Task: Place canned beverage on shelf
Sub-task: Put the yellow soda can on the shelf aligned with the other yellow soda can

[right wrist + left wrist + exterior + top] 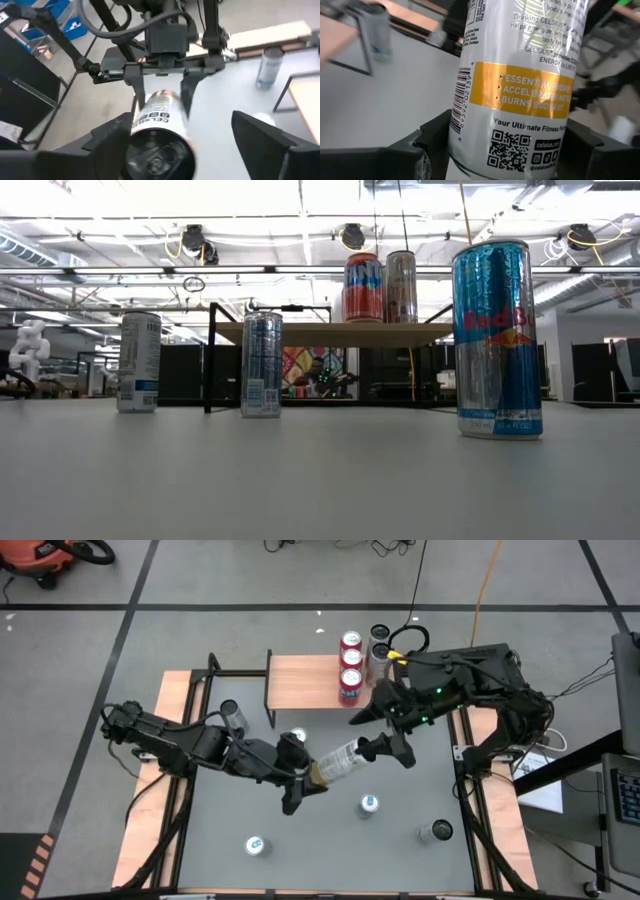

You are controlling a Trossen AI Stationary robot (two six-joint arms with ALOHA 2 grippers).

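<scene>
A white and gold Celsius can hangs nearly level above the table's middle, between both arms. My left gripper is shut on its bottom end. My right gripper stands open around its top end, with one finger close beside the can and the other well apart from it. The shelf stands at the table's far edge on thin black legs. Several cans stand on its right end, two of which show in the low view. My left gripper pinches the can's bottom end between its two fingers, one on each side of the round wall. The fingers come from the table's left, slanting slightly down, and the can reaches out past them lengthwise. It is lifted clear of the table. My right gripper: I cannot tell whether its near finger touches the can's top end.
Loose cans stand on the grey table: two by the shelf's legs and three toward the near edge. A Red Bull can looms close in the low view. Pale boards with black rails line both sides.
</scene>
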